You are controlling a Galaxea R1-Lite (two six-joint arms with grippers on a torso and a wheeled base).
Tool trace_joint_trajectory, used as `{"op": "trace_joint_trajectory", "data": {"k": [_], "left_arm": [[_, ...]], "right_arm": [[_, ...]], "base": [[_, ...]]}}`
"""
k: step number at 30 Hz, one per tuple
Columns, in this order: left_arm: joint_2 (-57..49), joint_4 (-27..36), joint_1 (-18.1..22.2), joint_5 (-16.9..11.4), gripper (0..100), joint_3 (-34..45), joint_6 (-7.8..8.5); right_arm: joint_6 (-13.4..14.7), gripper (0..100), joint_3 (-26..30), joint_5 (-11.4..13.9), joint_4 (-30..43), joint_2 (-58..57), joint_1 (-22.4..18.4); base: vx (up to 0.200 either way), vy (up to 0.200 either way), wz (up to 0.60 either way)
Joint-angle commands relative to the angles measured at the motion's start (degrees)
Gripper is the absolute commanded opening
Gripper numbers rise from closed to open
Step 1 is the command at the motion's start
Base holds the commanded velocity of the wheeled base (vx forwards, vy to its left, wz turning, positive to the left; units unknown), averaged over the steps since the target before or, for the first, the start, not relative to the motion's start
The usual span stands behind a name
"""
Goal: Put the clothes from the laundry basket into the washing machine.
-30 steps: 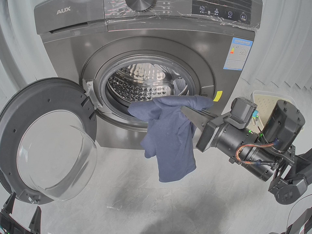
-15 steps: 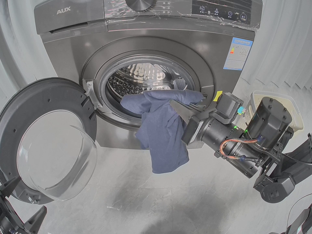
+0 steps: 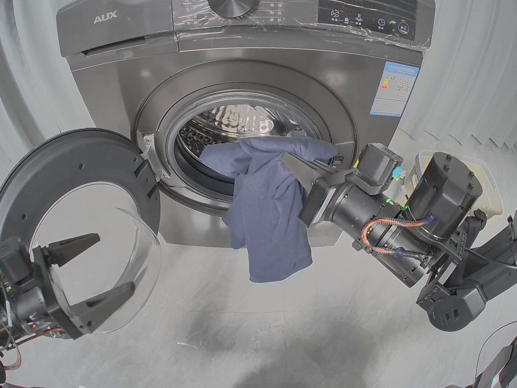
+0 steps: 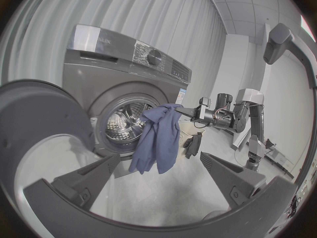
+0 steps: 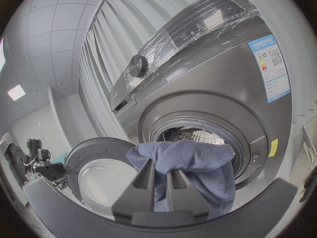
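Observation:
A blue garment (image 3: 269, 211) hangs from my right gripper (image 3: 288, 160), which is shut on its top fold. The top of the garment lies at the lower right rim of the washing machine's drum opening (image 3: 237, 125), and the rest drapes down the front toward the floor. In the right wrist view the gripper (image 5: 161, 169) pinches the cloth (image 5: 191, 159) right before the opening. My left gripper (image 3: 114, 262) is open and holds nothing, low at the left in front of the open door (image 3: 70, 168). The laundry basket (image 3: 484, 179) stands at the right, mostly behind my right arm.
The round door is swung wide to the left of the grey washing machine (image 3: 242, 71). In the left wrist view a dark garment (image 4: 193, 144) hangs over the basket's rim. Bare grey floor (image 3: 226, 324) lies before the machine, with curtains behind it.
My right gripper has shifted the blue garment slightly left at the drum opening. My left gripper has risen into the head view at lower left, fingers spread.

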Motion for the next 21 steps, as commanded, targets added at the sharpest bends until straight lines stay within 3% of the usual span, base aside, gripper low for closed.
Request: {"op": "trace_joint_trajectory", "data": {"k": [1,2,7,13,21], "left_arm": [[19.57,-10.38,-9.54,3.88,100,0.66,-3.16],[22.03,-10.82,-9.97,3.88,100,-0.92,-4.04],[27.04,-11.17,-10.41,3.35,100,-2.51,-5.18],[32.48,-11.35,-10.77,1.68,100,-2.95,-5.01],[37.76,-12.4,-10.77,1.59,100,-4.97,-4.74]], "right_arm": [[-0.06,0,-2.17,-0.06,-1.21,0.78,0.05],[-0.06,0,-2.35,-0.06,-1.65,1.22,0.4],[-0.06,0,-1.91,-0.06,-1.82,1.4,0.75],[-0.06,0,-2.43,0.02,-4.46,4.03,1.1],[0.03,0,-1.91,-0.06,-4.63,4.83,1.63]], "base": [[0.0,0.0,0.0],[0.0,0.0,0.0],[0.0,0.0,0.0],[0.0,0.0,0.0],[0.0,0.0,0.0]]}}
